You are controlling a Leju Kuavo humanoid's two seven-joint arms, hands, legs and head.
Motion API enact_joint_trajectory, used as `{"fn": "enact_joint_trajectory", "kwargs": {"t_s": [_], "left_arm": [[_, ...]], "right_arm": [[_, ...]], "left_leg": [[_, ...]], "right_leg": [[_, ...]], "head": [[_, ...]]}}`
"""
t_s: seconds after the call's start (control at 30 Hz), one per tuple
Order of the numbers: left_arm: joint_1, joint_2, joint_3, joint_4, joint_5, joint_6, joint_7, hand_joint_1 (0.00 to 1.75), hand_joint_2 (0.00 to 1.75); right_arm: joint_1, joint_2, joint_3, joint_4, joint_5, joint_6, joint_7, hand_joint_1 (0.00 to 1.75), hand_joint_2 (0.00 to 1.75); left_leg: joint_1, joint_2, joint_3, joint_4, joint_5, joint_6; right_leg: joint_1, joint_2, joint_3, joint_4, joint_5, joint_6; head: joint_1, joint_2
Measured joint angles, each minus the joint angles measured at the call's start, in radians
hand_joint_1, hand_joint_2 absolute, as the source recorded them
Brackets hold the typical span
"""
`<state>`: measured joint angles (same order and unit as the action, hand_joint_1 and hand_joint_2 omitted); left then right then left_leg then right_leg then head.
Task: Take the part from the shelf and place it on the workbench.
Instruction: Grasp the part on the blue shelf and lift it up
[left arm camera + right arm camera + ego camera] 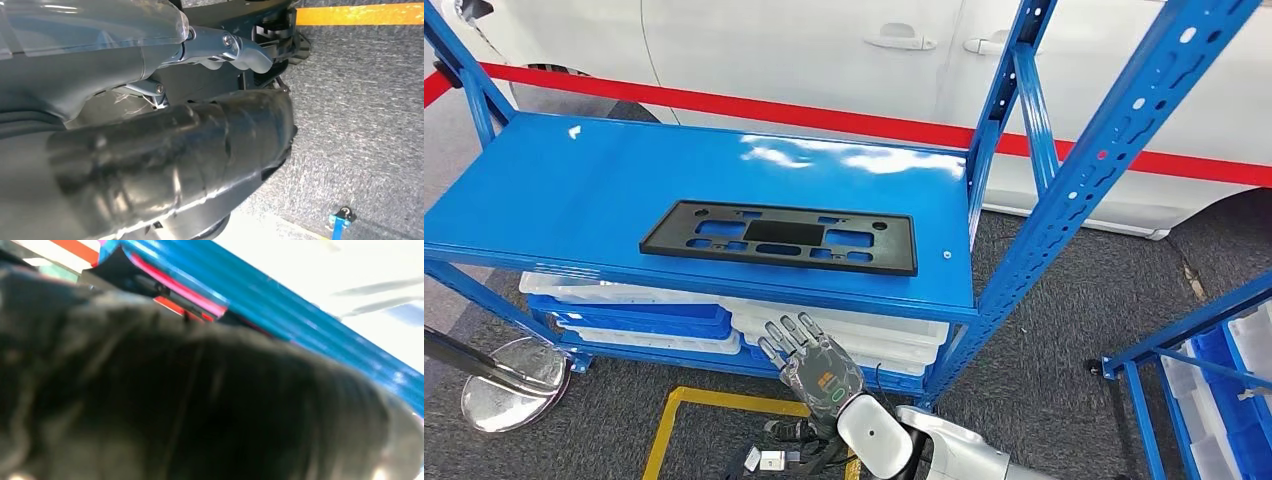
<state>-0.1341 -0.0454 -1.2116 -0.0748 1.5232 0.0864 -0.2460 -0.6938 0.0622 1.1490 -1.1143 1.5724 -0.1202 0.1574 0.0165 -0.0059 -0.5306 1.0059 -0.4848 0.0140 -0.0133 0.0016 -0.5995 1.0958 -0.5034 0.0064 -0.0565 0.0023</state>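
Right hand [816, 368] empty, fingers spread, below shelf [574, 190]; flat black rectangular part [781, 237] with cutouts; left hand's state unclear.

The part [780, 237], a flat black rectangular plastic frame with cut-out slots, lay flat on the blue shelf [574, 190], near its front edge, untouched.

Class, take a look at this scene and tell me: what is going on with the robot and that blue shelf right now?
A black flat part lies on the top board of the blue shelf, untouched. The robot's right hand is raised in front of the shelf's front edge, below the part, fingers spread and holding nothing. The left hand hangs low by the robot's body over grey carpet; whether it is open or closed cannot be told. White and blue bins sit on the lower level. The pick-up has not happened yet.
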Motion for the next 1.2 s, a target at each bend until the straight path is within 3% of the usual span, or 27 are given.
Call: {"fn": "enact_joint_trajectory", "kwargs": {"t_s": [0.1,0.13,0.17,0.2,0.27,0.3,0.37,0.43,0.5,0.6,0.63,0.67,0.7,0.77,0.8,0.83,0.9,0.97,1.03,1.07,1.2], "left_arm": [[0.004,0.000,-0.006,0.000,0.000,0.000,-0.009,0.00,0.00],[0.005,0.000,-0.008,0.000,0.000,0.000,-0.013,0.00,0.00],[0.006,-0.001,-0.009,0.000,0.000,0.001,-0.016,0.00,0.00],[0.007,-0.001,-0.011,0.000,0.000,0.000,-0.017,0.00,0.00],[0.009,-0.004,-0.016,0.000,0.000,0.000,-0.016,0.00,0.00],[0.009,-0.007,-0.018,0.000,0.000,0.000,-0.013,0.00,0.00],[0.004,-0.011,-0.019,0.000,0.000,0.001,-0.002,0.00,0.00],[0.001,-0.010,-0.022,0.000,0.000,0.001,0.006,0.00,0.00],[0.000,-0.009,-0.027,0.001,0.000,0.001,0.008,0.00,0.00],[-0.012,-0.005,-0.031,0.001,0.000,0.001,0.010,0.00,0.00],[-0.016,-0.003,-0.031,0.001,0.000,0.001,0.010,0.00,0.00],[-0.018,-0.001,-0.031,0.001,0.000,0.001,0.011,0.00,0.00],[-0.019,0.000,-0.032,0.001,0.000,0.001,0.012,0.00,0.00],[-0.017,0.001,-0.035,0.001,0.000,0.001,0.015,0.00,0.00],[-0.015,0.001,-0.037,0.001,0.000,0.002,0.016,0.00,0.00],[-0.015,0.001,-0.038,0.000,0.000,0.001,0.017,0.00,0.00],[-0.017,0.001,-0.039,0.000,0.000,0.001,0.020,0.00,0.00],[-0.019,0.000,-0.039,0.000,0.000,0.001,0.023,0.00,0.00],[-0.020,-0.002,-0.040,0.000,0.000,0.001,0.028,0.00,0.00],[-0.020,-0.003,-0.041,0.000,0.000,0.001,0.030,0.00,0.00],[-0.022,-0.005,-0.045,0.000,0.000,0.002,0.035,0.00,0.00]], "right_arm": [[-0.002,-0.001,0.004,0.003,0.000,0.000,0.006,0.00,0.00],[-0.001,-0.002,0.005,0.004,0.000,0.001,0.007,0.00,0.00],[-0.001,-0.002,0.006,0.005,0.000,0.001,0.008,0.00,0.00],[-0.001,-0.003,0.006,0.006,0.000,0.001,0.009,0.00,0.00],[-0.002,-0.003,0.006,0.007,0.000,0.002,0.009,0.00,0.00],[-0.004,-0.002,0.006,0.009,0.000,0.003,0.009,0.00,0.00],[-0.008,0.000,0.006,0.013,-0.001,0.014,0.005,0.00,0.00],[-0.014,0.007,-0.001,0.021,-0.003,0.029,-0.006,0.00,0.00],[-0.025,0.020,-0.018,0.037,-0.007,0.046,-0.020,0.00,0.00],[-0.046,0.043,-0.044,0.073,-0.020,0.072,-0.036,0.00,0.00],[-0.051,0.049,-0.053,0.086,-0.027,0.080,-0.040,0.00,0.00],[-0.054,0.054,-0.062,0.097,-0.034,0.086,-0.043,0.00,0.00],[-0.059,0.060,-0.071,0.108,-0.040,0.091,-0.045,0.00,0.00],[-0.069,0.071,-0.085,0.123,-0.045,0.096,-0.047,0.00,0.00],[-0.074,0.074,-0.090,0.129,-0.046,0.097,-0.047,0.00,0.00],[-0.077,0.077,-0.093,0.134,-0.046,0.099,-0.047,0.00,0.00],[-0.079,0.080,-0.097,0.141,-0.041,0.101,-0.047,0.00,0.87],[-0.082,0.081,-0.101,0.146,-0.037,0.105,-0.047,0.00,1.75],[-0.089,0.082,-0.104,0.151,-0.035,0.112,-0.047,0.00,1.75],[-0.093,0.083,-0.105,0.152,-0.033,0.116,-0.047,0.00,1.75],[-0.098,0.085,-0.105,0.159,-0.026,0.122,-0.047,0.00,1.75]], "left_leg": [[-0.007,0.000,0.020,-0.001,-0.013,0.011],[-0.011,-0.001,0.027,-0.001,-0.020,0.013],[-0.016,-0.002,0.036,-0.001,-0.027,0.015],[-0.021,-0.003,0.047,-0.002,-0.035,0.016],[-0.027,-0.003,0.066,-0.004,-0.052,0.019],[-0.026,-0.003,0.070,-0.006,-0.058,0.017],[-0.020,-0.001,0.069,-0.011,-0.061,0.009],[-0.019,0.002,0.073,-0.010,-0.054,-0.002],[-0.021,0.002,0.053,0.043,-0.058,-0.012],[-0.013,0.001,-0.047,0.209,-0.120,-0.030],[-0.009,0.001,-0.072,0.241,-0.133,-0.038],[-0.004,0.002,-0.084,0.242,-0.125,-0.047],[0.002,0.002,-0.078,0.209,-0.093,-0.057],[0.014,0.001,-0.041,0.091,-0.011,-0.078],[0.016,0.002,-0.029,0.040,0.001,-0.081],[0.015,0.004,-0.024,0.015,0.002,-0.076],[0.013,0.006,-0.032,0.008,-0.001,-0.050],[0.012,0.004,-0.035,0.011,0.021,-0.036],[0.010,0.003,-0.035,0.011,0.025,-0.033],[0.009,0.003,-0.035,0.011,0.026,-0.031],[0.004,0.002,-0.036,0.011,0.025,-0.021]], "right_leg": [[0.002,-0.001,-0.112,0.179,-0.060,0.002],[0.004,-0.001,-0.144,0.215,-0.061,-0.002],[0.007,-0.001,-0.160,0.215,-0.040,-0.009],[0.013,-0.001,-0.156,0.176,0.002,-0.020],[0.029,-0.001,-0.123,0.053,0.092,-0.052],[0.038,-0.001,-0.105,0.001,0.116,-0.065],[0.048,0.000,-0.087,-0.042,0.119,-0.079],[0.046,-0.001,-0.064,-0.073,0.120,-0.083],[0.033,-0.002,-0.034,-0.103,0.123,-0.085],[0.018,-0.006,-0.014,-0.118,0.118,-0.081],[0.013,-0.006,-0.012,-0.116,0.115,-0.077],[0.008,-0.007,-0.011,-0.112,0.111,-0.072],[0.002,-0.005,-0.010,-0.107,0.107,-0.066],[-0.008,-0.002,-0.011,-0.089,0.097,-0.050],[-0.010,-0.001,-0.015,-0.079,0.093,-0.042],[-0.010,-0.001,-0.021,-0.069,0.089,-0.034],[-0.005,-0.004,-0.032,-0.057,0.084,-0.027],[-0.001,-0.007,-0.034,-0.055,0.084,-0.045],[-0.002,-0.007,-0.033,-0.057,0.089,-0.071],[-0.002,-0.007,-0.032,-0.058,0.090,-0.076],[-0.003,-0.007,-0.030,-0.064,0.093,-0.080]], "head": [[0.000,0.000],[0.000,0.000],[0.000,0.000],[0.000,0.000],[-0.004,0.000],[-0.009,0.000],[-0.014,0.000],[-0.010,0.000],[-0.012,0.000],[-0.014,0.000],[-0.014,0.000],[-0.014,0.000],[-0.014,0.000],[-0.015,0.000],[-0.016,0.000],[-0.018,0.000],[-0.021,0.000],[-0.021,0.000],[-0.021,0.000],[-0.021,0.000],[-0.021,0.000]]}}
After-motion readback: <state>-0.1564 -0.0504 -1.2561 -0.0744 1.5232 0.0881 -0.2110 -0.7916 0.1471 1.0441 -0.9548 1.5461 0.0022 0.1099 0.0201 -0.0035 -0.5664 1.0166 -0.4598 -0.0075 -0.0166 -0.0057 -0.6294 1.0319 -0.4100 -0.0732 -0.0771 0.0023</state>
